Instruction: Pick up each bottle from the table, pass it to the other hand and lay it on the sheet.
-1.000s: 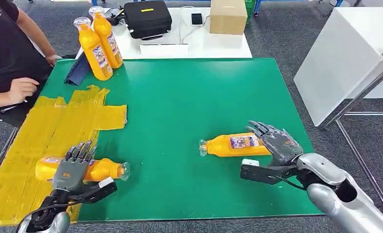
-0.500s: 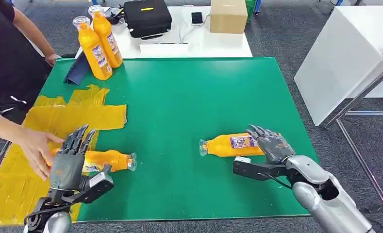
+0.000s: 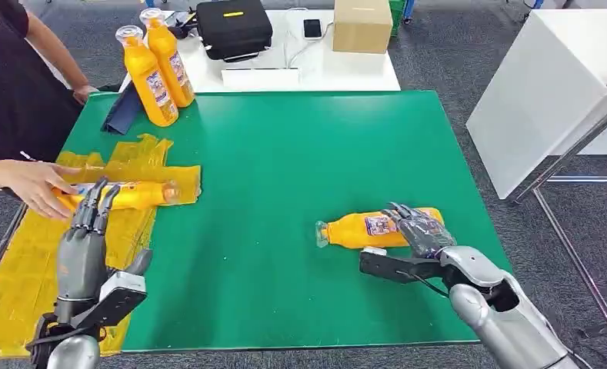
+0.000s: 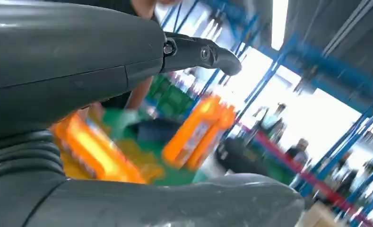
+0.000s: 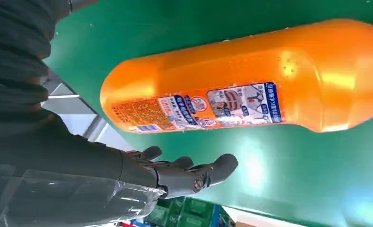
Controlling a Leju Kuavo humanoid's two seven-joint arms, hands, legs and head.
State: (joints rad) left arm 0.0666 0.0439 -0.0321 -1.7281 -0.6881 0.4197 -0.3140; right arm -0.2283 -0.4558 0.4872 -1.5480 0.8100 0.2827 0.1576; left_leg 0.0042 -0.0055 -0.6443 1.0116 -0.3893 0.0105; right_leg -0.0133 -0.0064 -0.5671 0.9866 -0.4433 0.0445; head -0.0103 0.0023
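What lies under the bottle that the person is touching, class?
The bottle under the person's hand lies on the yellow sheet, which covers the green table. The sheet directly beneath it is hidden.

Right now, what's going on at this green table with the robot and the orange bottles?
The right hand reaches over an orange plastic bottle lying on the green table, fingers spread, not gripping it. The left hand is raised and open, holding nothing. A person's hand holds another orange bottle lying on the crinkled yellow sheet. Two more orange bottles stand upright at the far left corner.
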